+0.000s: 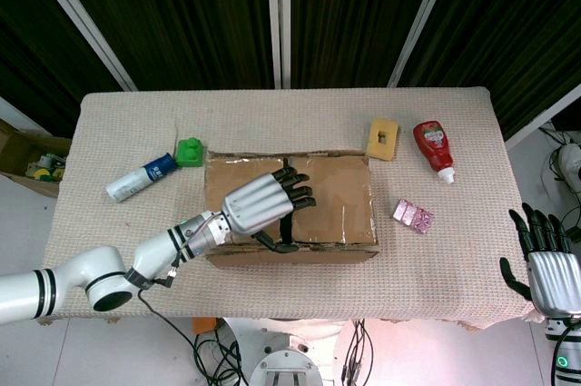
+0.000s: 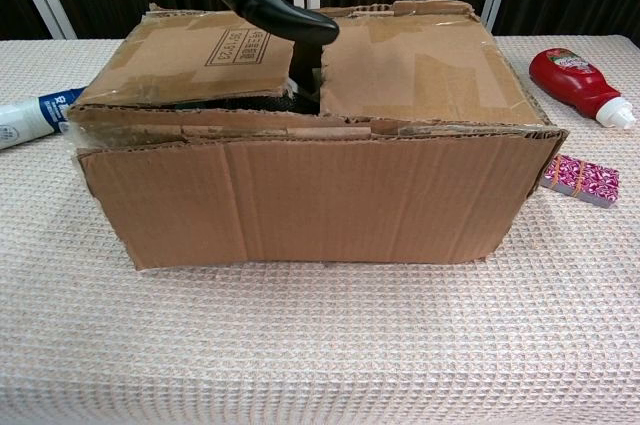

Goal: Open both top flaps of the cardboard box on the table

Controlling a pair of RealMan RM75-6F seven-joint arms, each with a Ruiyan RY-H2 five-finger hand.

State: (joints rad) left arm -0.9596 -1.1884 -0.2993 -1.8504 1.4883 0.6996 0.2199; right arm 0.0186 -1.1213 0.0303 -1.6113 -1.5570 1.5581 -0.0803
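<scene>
The cardboard box [image 1: 331, 213] lies mid-table with both top flaps down, meeting at a middle seam [image 2: 320, 95]. My left hand [image 1: 263, 204] hovers over the left flap [image 2: 190, 60], its dark fingers [image 1: 298, 190] spread across the seam. In the chest view one black finger [image 2: 290, 15] reaches down and hovers above the seam gap. The left flap's front edge sits slightly raised, with a dark slit beneath. The right flap [image 2: 420, 70] lies flat. My right hand [image 1: 545, 263] is open, off the table's right front corner, holding nothing.
Around the box are a white and blue bottle [image 1: 141, 179], a green block [image 1: 190, 152], a yellow block [image 1: 383, 139], a red ketchup bottle [image 1: 434, 147] and a small pink packet [image 1: 413, 215]. A woven cloth [image 1: 118, 250] covers the table.
</scene>
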